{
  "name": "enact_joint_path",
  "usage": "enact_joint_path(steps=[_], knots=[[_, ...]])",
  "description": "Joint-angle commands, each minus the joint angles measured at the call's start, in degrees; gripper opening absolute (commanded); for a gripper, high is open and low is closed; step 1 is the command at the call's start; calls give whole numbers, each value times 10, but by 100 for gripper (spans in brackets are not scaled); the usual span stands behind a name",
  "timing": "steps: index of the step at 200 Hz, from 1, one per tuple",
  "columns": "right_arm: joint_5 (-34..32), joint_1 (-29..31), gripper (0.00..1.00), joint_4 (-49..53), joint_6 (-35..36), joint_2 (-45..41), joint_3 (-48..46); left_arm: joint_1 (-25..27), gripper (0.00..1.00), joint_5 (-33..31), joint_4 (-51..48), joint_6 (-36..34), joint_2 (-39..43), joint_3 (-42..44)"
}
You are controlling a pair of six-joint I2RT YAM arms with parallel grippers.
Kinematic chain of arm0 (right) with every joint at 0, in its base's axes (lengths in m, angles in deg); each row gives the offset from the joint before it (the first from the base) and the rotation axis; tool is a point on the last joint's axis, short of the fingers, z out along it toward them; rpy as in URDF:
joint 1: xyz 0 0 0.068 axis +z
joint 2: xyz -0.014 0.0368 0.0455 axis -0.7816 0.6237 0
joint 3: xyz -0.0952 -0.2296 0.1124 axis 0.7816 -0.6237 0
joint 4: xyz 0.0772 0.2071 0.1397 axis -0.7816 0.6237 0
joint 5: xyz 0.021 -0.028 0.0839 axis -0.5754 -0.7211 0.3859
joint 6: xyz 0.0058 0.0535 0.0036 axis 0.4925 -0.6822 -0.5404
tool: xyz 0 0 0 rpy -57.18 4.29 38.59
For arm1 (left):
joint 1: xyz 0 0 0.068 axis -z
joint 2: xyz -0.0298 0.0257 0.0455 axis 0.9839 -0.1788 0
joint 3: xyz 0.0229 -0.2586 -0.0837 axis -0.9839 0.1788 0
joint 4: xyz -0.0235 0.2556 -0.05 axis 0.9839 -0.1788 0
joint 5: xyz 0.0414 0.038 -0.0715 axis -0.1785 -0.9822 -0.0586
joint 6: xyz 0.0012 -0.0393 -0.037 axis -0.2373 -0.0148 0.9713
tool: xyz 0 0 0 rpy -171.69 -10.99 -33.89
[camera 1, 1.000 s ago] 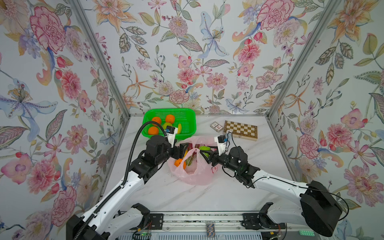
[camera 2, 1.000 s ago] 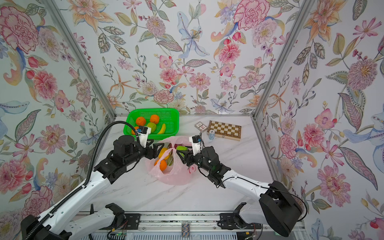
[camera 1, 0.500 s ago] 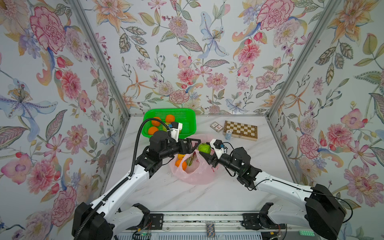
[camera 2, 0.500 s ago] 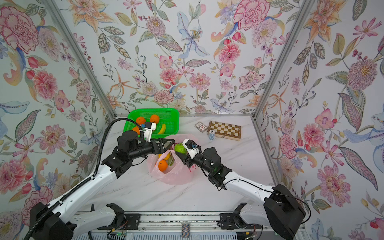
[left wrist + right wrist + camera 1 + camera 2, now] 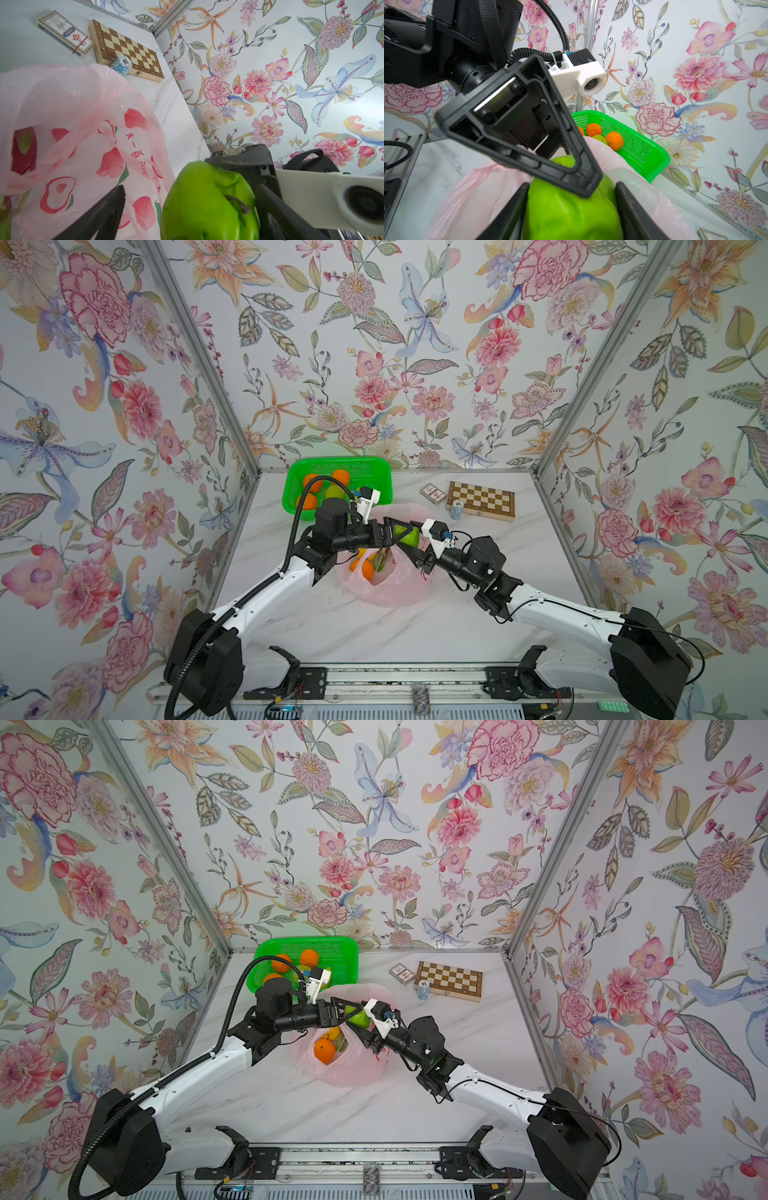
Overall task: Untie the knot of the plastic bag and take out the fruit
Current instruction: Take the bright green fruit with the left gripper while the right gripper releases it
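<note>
Right gripper [image 5: 572, 193]: clamped on the green fruit [image 5: 409, 537], a finger down each flank; fruit held up over the bag's mouth
Left gripper [image 5: 353, 1009]: spread wide and reaching in from the left; its fingers [image 5: 112, 207] straddle that same green fruit; one crosses the fruit's top in the right wrist view; contact I cannot call
Plastic bag [image 5: 386, 589]: mid-worktop towards the rear edge, just in front of the basket; mouth gaping, pink film slumped on the worktop [image 5: 374, 630]
Inside the bag: an orange [image 5: 324, 1050] sits right in the opening; a dragon fruit [image 5: 22, 149] glows red through the film
Green basket [image 5: 374, 466]: rear left corner of the worktop; basket fruit [image 5: 340, 477] lies in it, oranges plus something green
Rear right: chessboard [image 5: 482, 499] lying flat; card box [image 5: 433, 492] just beside it; blue chip stack [image 5: 456, 509] at the board's front edge
</note>
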Motion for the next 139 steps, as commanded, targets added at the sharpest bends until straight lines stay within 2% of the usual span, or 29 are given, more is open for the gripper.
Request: enact_joint_path(steps=[1, 17, 39, 75, 93, 121, 139], knots=[[7, 5, 60, -23, 9, 2, 5, 4, 99, 47, 24, 2, -10, 5], [8, 5, 60, -23, 12, 4, 7, 5, 96, 57, 24, 4, -18, 5], [12, 6, 61, -20, 15, 5, 10, 6, 82, 62, 40, 17, -26, 4], [9, 9, 64, -23, 13, -1, 1, 5, 69, 64, 58, 30, -29, 3], [4, 15, 74, -25, 12, -6, -9, 5, 64, 59, 58, 30, -27, 1], [-12, 23, 98, -19, 10, -25, -25, 5, 60, 38, 49, 16, -14, -6], [-18, 26, 99, -9, -7, -45, -33, 5, 59, 21, 18, -9, -6, -19]])
